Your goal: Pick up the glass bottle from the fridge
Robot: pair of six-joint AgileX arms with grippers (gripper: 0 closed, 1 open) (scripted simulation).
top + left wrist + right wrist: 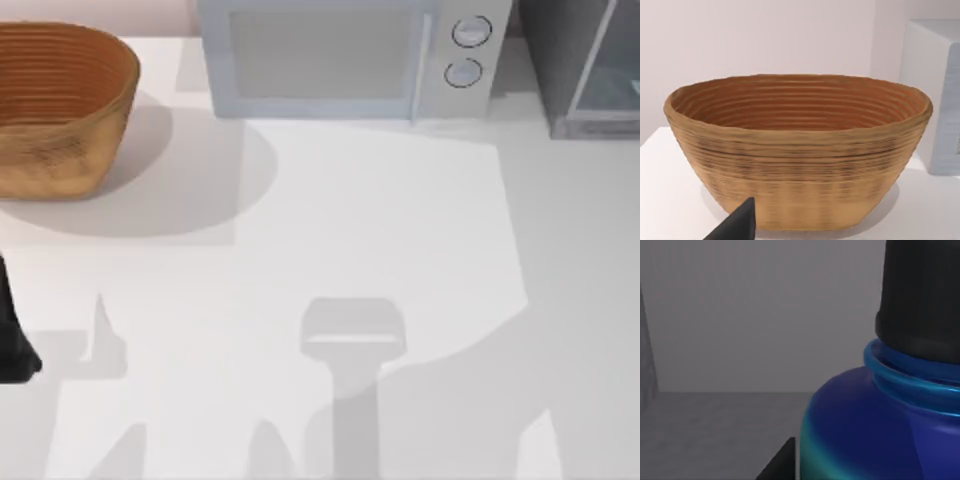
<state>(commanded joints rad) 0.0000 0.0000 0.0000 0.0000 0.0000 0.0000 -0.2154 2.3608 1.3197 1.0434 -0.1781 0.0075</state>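
Note:
The glass bottle [875, 430] stands very close in the right wrist view, with a blue body shading to turquoise low down, a ringed neck and a dark cap [920, 295]. Grey inner walls of the fridge [740, 315] surround it. A dark part of my right gripper [780, 465] shows just beside the bottle's body. In the top view the fridge [590, 70] is the dark grey cabinet with a pale glass panel at the back right corner. My left arm [12, 340] stays at the table's left edge.
A woven basket [55, 110] sits at the back left, and it also faces the left wrist camera as the basket [800, 150]. The silver microwave [350, 55] with two round dials stands at the back middle, left of the fridge. The white table [380, 230] spreads in front.

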